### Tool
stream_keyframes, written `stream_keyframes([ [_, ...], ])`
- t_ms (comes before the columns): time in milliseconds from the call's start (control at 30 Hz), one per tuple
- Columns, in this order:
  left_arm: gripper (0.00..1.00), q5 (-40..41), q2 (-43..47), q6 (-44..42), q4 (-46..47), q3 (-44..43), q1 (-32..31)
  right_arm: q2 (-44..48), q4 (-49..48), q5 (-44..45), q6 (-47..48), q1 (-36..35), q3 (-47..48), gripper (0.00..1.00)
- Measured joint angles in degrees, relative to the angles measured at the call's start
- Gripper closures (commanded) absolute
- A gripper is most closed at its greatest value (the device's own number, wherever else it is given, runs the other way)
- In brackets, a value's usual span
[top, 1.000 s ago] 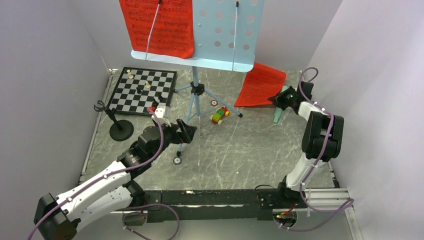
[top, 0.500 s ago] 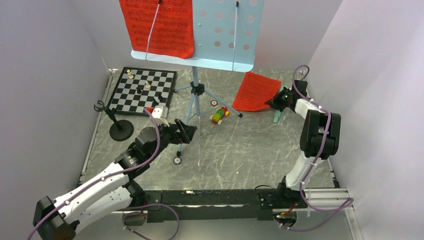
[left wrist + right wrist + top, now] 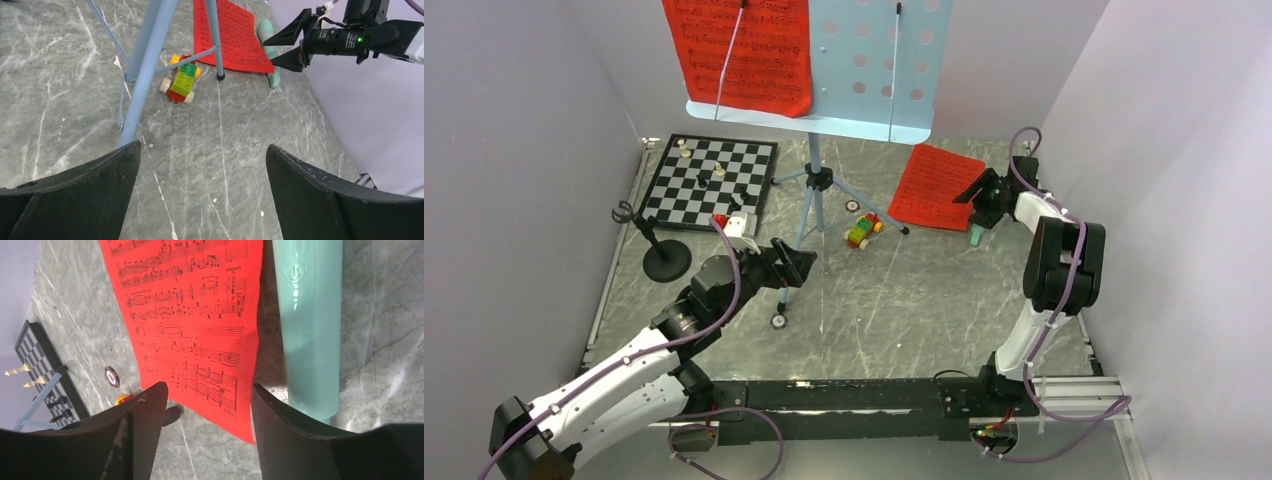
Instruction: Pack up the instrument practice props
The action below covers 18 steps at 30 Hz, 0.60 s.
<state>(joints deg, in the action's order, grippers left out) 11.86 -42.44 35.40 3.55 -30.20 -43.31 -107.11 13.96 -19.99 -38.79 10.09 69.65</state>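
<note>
Since the right gripper (image 3: 207, 390) hangs over the far right of the table (image 3: 904, 300) with its jaws parted and nothing between them, we record it as empty. Below it lies a loose red sheet-music page (image 3: 190, 315), its near right corner still raised off the marble, with the mint-green toy microphone (image 3: 310, 325) lying just right of the page's edge; we cannot tell whether the two touch. We judge the page light, limp and hard to pinch while flat, so a near corner or the edge by the microphone looks the best place to hold it. The microphone appears to be rigid smooth plastic and may roll; we would close across the middle of its handle. The left gripper (image 3: 202, 146) is spread wide, holds nothing, and faces the near tripod leg (image 3: 145, 75) of the light blue perforated music stand (image 3: 874, 70), which stands at far centre with a second red page (image 3: 744, 55) on its desk. We expect the stand to be top-heavy and best gripped low on its column. The small black mic stand (image 3: 664, 262) sits upright at the left, near the chessboard (image 3: 714, 180). The block toy (image 3: 181, 80) lies by the tripod.
</note>
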Motion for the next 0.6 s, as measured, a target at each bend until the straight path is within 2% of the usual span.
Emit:
stream_keyframes([
  [167, 0.01, 0.04, 0.55, 0.00, -0.42, 0.00, 0.00, 1.16, 2.25, 1.14, 0.24, -0.02, 3.43, 0.24],
  [367, 0.01, 1.01, 0.74, 0.02, -2.62, -0.04, 0.00, 6.03, 4.48, 2.64, 0.33, -0.39, 7.54, 0.22],
  [500, 0.01, 1.81, 0.72, 0.02, -4.22, -0.68, 0.00, 12.46, 5.44, 5.25, 0.98, -1.66, 7.82, 0.23],
  [600, 0.01, 2.62, 0.72, -0.24, -5.40, -2.25, 0.00, 21.09, 3.52, 9.09, 1.95, -5.51, 3.74, 0.23],
])
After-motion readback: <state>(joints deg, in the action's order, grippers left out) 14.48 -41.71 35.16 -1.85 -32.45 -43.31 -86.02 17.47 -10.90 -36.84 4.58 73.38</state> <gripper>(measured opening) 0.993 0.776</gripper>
